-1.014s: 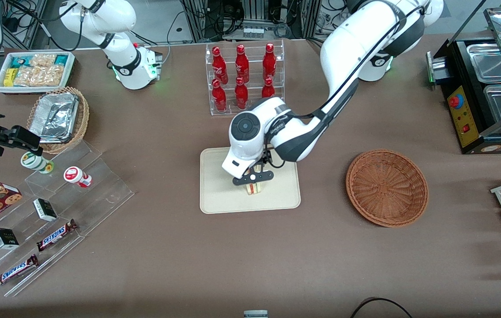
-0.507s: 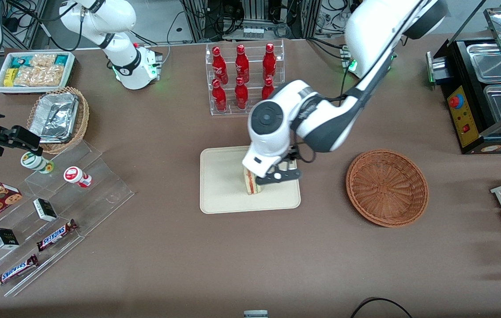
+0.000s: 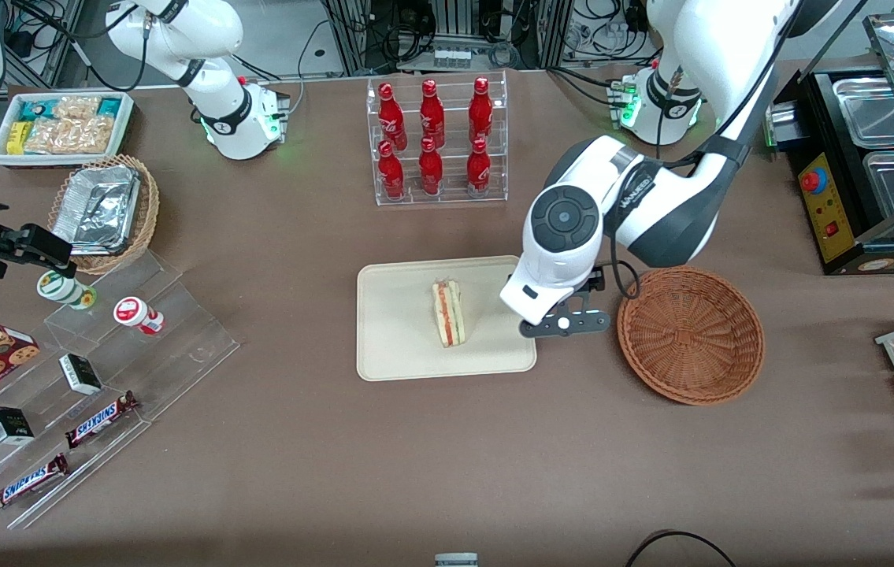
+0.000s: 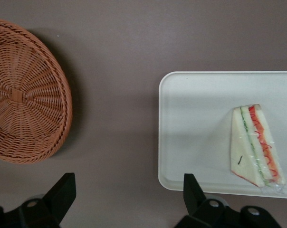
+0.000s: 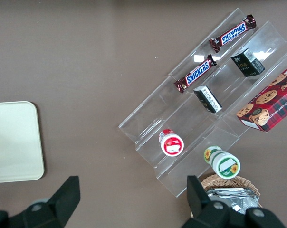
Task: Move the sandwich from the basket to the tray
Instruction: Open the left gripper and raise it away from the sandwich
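Note:
The sandwich [image 3: 447, 313], a wrapped triangular wedge with red and green layers, lies on the cream tray [image 3: 399, 346], apart from any finger. My gripper [image 3: 565, 324] hangs open and empty over the brown table, between the tray's edge and the reddish-brown wicker basket [image 3: 691, 335]. The basket holds nothing. In the left wrist view the gripper [image 4: 127, 185] has bare tabletop between its fingers, with the basket [image 4: 24, 114] to one side. On the other side are the tray [image 4: 196, 123] and the sandwich [image 4: 255, 145].
A clear rack of red bottles [image 3: 435, 138] stands farther from the front camera than the tray. Toward the parked arm's end are acrylic steps with snacks [image 3: 100, 378], a tan basket of foil containers [image 3: 104, 213] and a white snack bin [image 3: 61, 126]. A black appliance [image 3: 864, 157] stands at the working arm's end.
The gripper has moved away from the sandwich, which still lies on the tray. The arm has risen and swung off the tray toward the basket.

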### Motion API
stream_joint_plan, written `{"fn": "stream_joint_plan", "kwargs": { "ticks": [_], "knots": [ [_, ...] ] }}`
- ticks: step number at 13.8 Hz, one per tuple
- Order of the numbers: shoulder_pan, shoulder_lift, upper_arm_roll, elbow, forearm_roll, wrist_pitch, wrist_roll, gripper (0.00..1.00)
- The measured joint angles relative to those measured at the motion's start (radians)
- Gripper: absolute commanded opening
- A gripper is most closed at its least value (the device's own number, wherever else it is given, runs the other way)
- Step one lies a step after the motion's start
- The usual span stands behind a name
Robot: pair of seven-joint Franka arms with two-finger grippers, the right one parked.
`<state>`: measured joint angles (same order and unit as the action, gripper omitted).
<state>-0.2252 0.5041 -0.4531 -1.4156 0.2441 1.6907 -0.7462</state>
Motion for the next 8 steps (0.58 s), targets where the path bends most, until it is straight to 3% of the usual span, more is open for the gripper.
{"fn": "stream_joint_plan", "kwargs": {
  "ticks": [4, 8],
  "knots": [
    [0.066, -0.051, 0.002, -0.048, 0.0, -0.001, 0.097, 1.0],
    [0.167, -0.122, 0.006, -0.108, -0.055, -0.001, 0.29, 1.0]
  ]
}}
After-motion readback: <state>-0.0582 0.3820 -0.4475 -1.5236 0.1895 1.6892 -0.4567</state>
